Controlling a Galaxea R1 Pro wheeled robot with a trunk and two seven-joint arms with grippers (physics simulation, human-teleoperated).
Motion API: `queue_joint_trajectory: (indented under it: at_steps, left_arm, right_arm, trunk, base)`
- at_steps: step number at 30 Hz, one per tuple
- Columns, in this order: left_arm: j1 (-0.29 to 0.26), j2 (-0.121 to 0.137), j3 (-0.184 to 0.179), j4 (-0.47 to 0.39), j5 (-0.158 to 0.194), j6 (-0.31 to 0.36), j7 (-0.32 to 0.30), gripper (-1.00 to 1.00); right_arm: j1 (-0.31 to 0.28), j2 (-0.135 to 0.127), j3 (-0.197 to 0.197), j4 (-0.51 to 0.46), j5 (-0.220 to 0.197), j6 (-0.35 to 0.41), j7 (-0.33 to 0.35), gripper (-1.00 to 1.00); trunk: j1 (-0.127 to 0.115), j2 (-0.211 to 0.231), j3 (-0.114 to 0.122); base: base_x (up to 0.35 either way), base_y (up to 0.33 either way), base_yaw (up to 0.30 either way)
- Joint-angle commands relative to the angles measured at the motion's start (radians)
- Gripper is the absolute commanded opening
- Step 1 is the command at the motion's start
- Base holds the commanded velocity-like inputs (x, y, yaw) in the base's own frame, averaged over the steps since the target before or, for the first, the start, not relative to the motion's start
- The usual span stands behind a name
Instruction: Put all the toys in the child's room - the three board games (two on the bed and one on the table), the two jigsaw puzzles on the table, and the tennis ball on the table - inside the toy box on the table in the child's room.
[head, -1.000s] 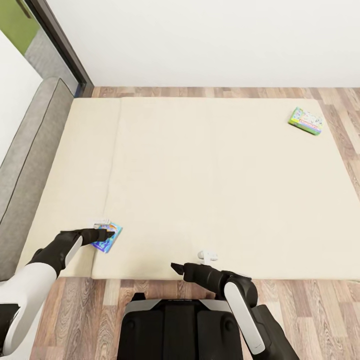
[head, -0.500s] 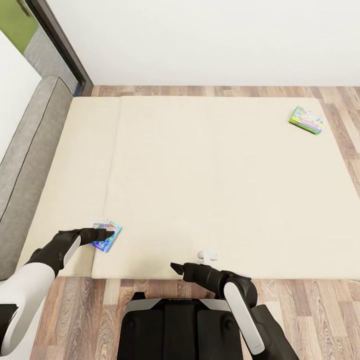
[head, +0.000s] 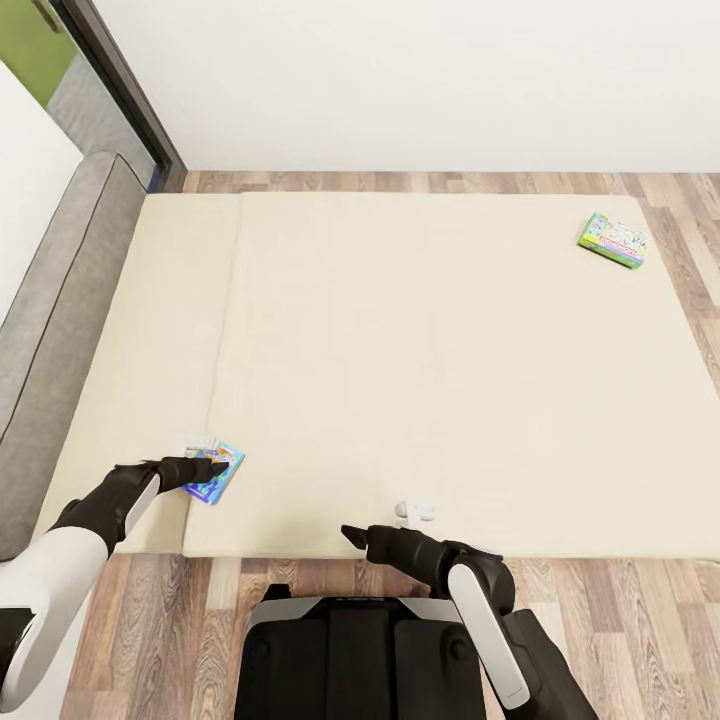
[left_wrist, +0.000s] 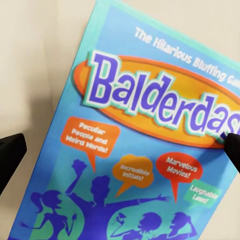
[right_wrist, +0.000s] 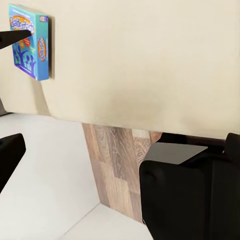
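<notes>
One blue board game, between left fingers

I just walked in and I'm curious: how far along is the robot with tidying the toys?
Early. Nothing looks packed yet: both board games lie on the bed. The left gripper is at the blue game, jaws open around it. The green-edged game waits at the far corner.

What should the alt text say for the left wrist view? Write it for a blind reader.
A blue board game box titled "Balderdash" lies flat on the beige bed, seen close up, its lid showing purple silhouettes and orange speech bubbles. The left hand's dark fingertips sit at either edge, spread wide.
</notes>
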Motion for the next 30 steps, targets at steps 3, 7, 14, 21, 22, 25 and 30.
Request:
queue_joint_trajectory:
  at_steps: [3, 7, 14, 21, 22, 25, 30]
  left_arm:
    - [0.001, -0.019, -0.001, -0.001, -0.009, 0.002, 0.071, 1.00]
    - [0.001, -0.018, -0.001, -0.001, -0.009, 0.001, 0.071, 1.00]
    - [0.001, -0.018, -0.001, 0.000, -0.009, 0.001, 0.071, 1.00]
    - [0.001, -0.017, -0.001, 0.002, -0.009, 0.000, 0.071, 1.00]
    - [0.001, -0.017, -0.001, 0.002, -0.009, 0.000, 0.071, 1.00]
    - [0.001, -0.017, -0.001, 0.003, -0.009, 0.000, 0.071, 1.00]
    - [0.001, -0.015, -0.001, 0.004, -0.009, -0.001, 0.071, 1.00]
  right_arm:
    - [0.000, 0.000, -0.002, 0.000, 0.001, 0.005, 0.002, 1.00]
    - [0.000, 0.000, -0.002, 0.001, 0.001, 0.006, 0.002, 1.00]
    - [0.000, 0.000, -0.001, 0.001, 0.002, 0.006, 0.003, 1.00]
    - [0.000, -0.001, -0.001, 0.001, 0.002, 0.006, 0.003, 1.00]
    - [0.000, -0.001, -0.001, 0.001, 0.002, 0.006, 0.003, 1.00]
    - [0.000, -0.001, -0.001, 0.001, 0.002, 0.005, 0.003, 1.00]
    - [0.000, -0.003, 0.000, 0.001, 0.002, 0.004, 0.004, 1.00]
  trunk:
    - [0.002, 0.000, -0.001]
    - [0.002, 0.000, -0.001]
    - [0.002, 0.000, -0.001]
    - [0.002, 0.000, -0.001]
    - [0.002, 0.000, -0.001]
    - [0.002, 0.000, -0.001]
    - [0.002, 0.000, -0.001]
  base:
    - [0.000, 0.000, 0.000]
    - [0.000, 0.000, 0.000]
    - [0.000, 0.000, 0.000]
    - [0.000, 0.000, 0.000]
    - [0.000, 0.000, 0.000]
    - [0.000, 0.000, 0.000]
    - [0.000, 0.000, 0.000]
